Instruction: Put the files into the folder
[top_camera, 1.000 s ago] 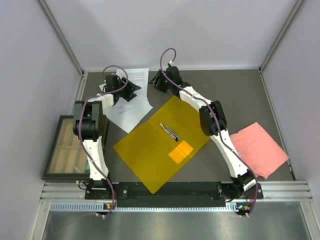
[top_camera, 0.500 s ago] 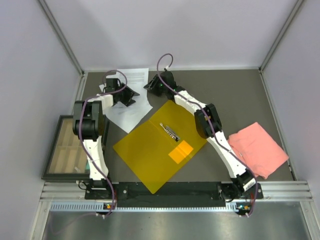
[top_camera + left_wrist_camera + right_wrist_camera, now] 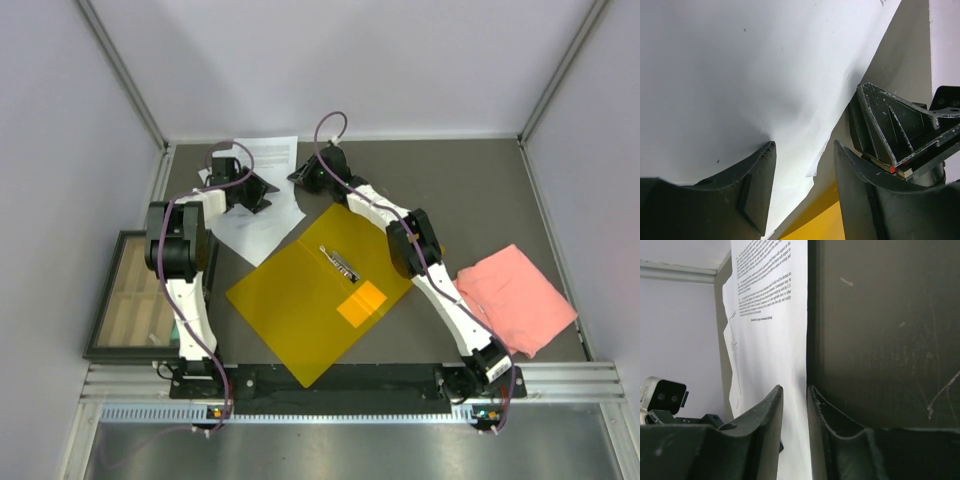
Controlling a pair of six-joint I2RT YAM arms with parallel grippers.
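Your left gripper (image 3: 804, 145) released, jaws apart over files (image 3: 740, 65) just beyond folder (image 3: 300, 300); right gripper (image 3: 795, 388) narrowly apart, astride files' edge.

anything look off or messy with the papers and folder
The files at the far left are splayed at different angles rather than stacked, and in the left wrist view one sheet looks buckled. The folder lies open, diagonal to the table edges.

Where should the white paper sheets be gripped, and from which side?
Pinch the paper sheets at their right edge, coming in low from the right. They are thin and lie flat on the table, so only an edge gives a hold; that edge lines up with the narrow gap between the jaws of the right gripper.
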